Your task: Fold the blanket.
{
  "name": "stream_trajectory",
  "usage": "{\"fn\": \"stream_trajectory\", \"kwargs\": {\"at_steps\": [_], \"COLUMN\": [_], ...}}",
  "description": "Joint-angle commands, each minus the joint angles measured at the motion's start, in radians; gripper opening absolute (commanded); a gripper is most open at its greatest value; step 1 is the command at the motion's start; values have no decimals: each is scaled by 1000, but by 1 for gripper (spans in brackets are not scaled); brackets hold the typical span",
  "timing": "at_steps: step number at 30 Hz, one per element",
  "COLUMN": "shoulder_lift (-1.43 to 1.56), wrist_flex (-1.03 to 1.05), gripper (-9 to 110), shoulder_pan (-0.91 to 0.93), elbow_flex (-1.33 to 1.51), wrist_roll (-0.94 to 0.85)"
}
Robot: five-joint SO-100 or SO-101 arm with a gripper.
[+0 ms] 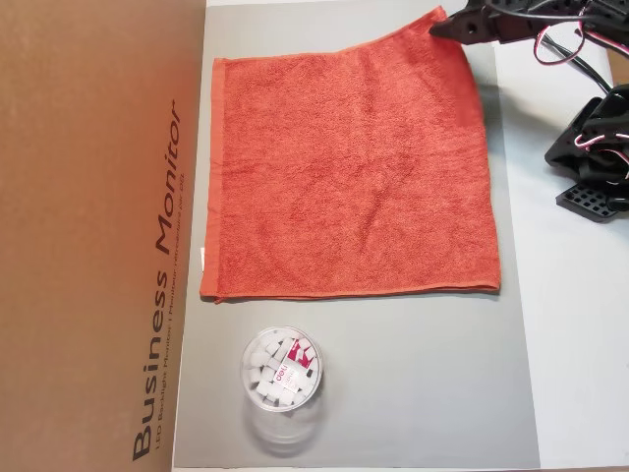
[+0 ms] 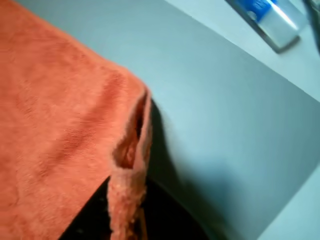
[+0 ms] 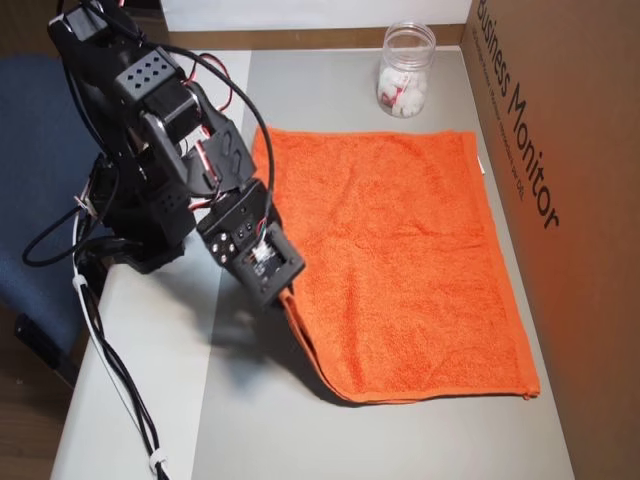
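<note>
The orange terry blanket (image 1: 354, 172) lies almost flat on the grey desk (image 1: 413, 383), folded in two layers. The claw (image 3: 288, 296) pinches and lifts its 1 o'clock corner in an overhead view.

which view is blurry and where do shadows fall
The wrist view is soft all over, the blanket edge smeared, a dark shadow on the grey mat beside it. Both overhead views are sharp; in one the arm and gripper cast a shadow on the mat, in the other the plastic cup looks slightly ghosted.
</note>
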Motion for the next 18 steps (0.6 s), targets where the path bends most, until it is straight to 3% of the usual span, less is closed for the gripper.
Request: {"fn": "stream_trajectory", "kwargs": {"at_steps": [1,18], "shoulder_lift": [17,-279], "wrist_flex": [-6,11], "gripper": [0,0], "shoulder_pan": [-40,-288], "elbow_flex": [-100,-520], "wrist_roll": [9,52]}}
